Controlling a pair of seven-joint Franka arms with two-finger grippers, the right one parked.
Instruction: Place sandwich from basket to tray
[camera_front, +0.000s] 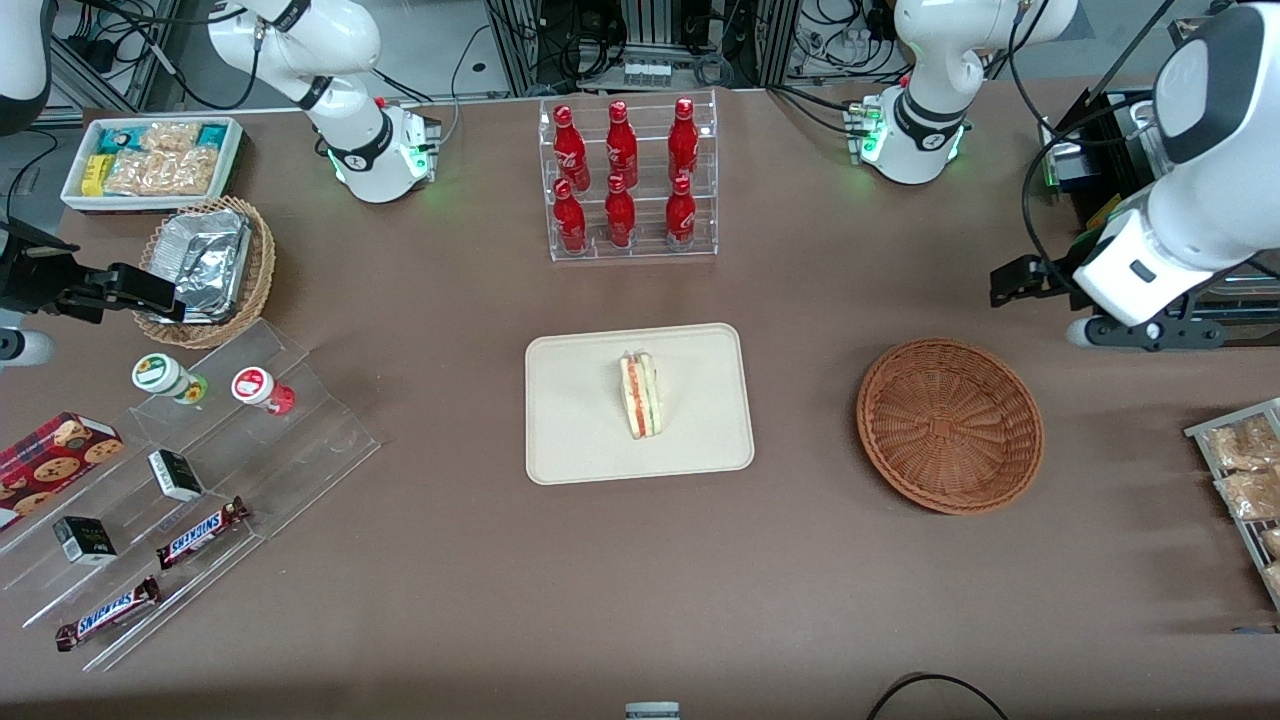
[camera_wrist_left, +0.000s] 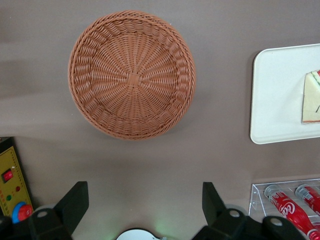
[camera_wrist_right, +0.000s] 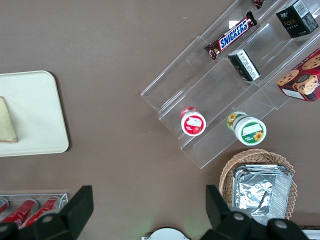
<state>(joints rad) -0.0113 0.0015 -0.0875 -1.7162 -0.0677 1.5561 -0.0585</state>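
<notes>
The sandwich (camera_front: 640, 394) sits on the tray (camera_front: 570, 440), standing on one edge with its red and green filling stripes facing up, roughly mid-tray. The basket (camera_front: 948, 425) lies empty on the brown table (camera_front: 450, 580), beside the tray toward the working arm's end. The gripper (camera_wrist_left: 145, 205) hangs high above the table, well apart from the sandwich, with the basket below it and the tray farther off toward the parked arm's end. Its two dark fingers (camera_wrist_left: 75, 202) are spread wide with bare table between them, and nothing is held. A clear rack of red bottles (camera_front: 625, 180) stands farther from the front camera than the tray.
</notes>
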